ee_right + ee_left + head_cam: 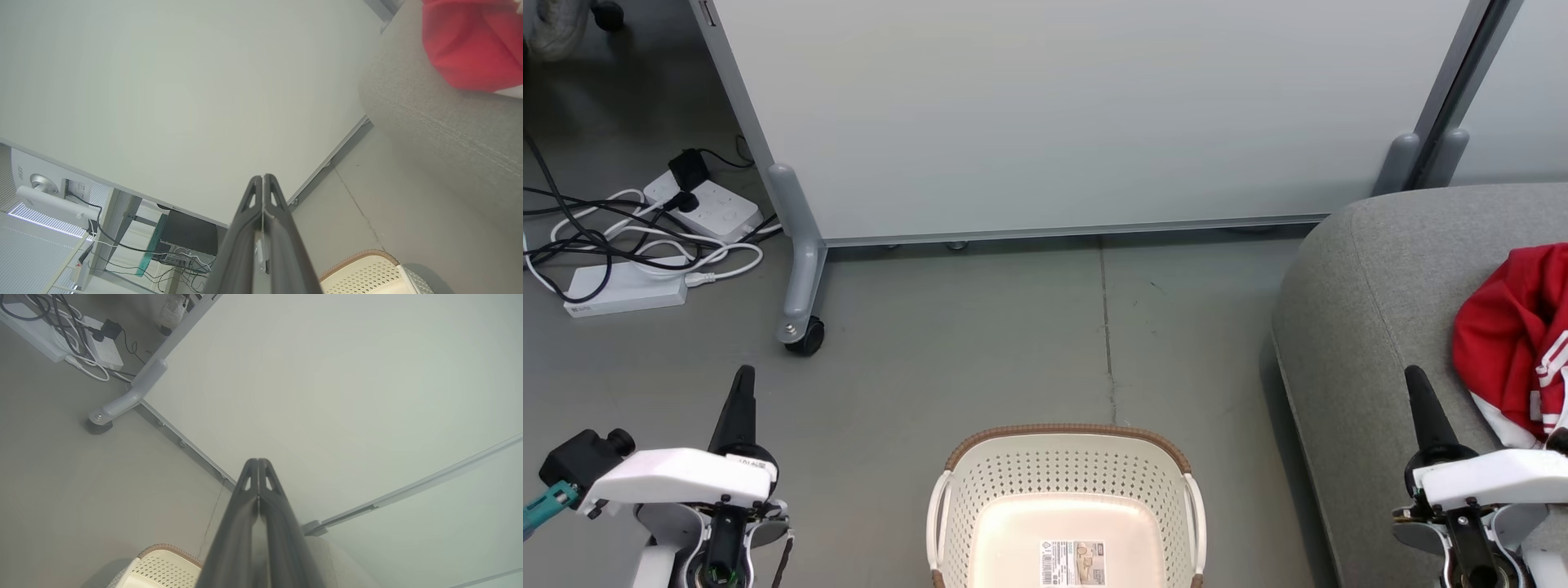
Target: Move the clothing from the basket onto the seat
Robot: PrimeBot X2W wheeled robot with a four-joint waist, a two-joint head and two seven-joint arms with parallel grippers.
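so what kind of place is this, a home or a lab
Most likely an office or lab, not a home: a wheeled partition panel, power strips with loose cables on bare grey floor, and a monitor behind the panel.

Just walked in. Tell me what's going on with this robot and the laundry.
Nothing is being handled right now. The left gripper and right gripper are both shut and empty, held up on either side of the basket. The basket stands on the floor with no clothes in it, so the sticker on its bottom shows. The red clothing lies crumpled on the grey seat to the robot's right, so the job doesn't look done.
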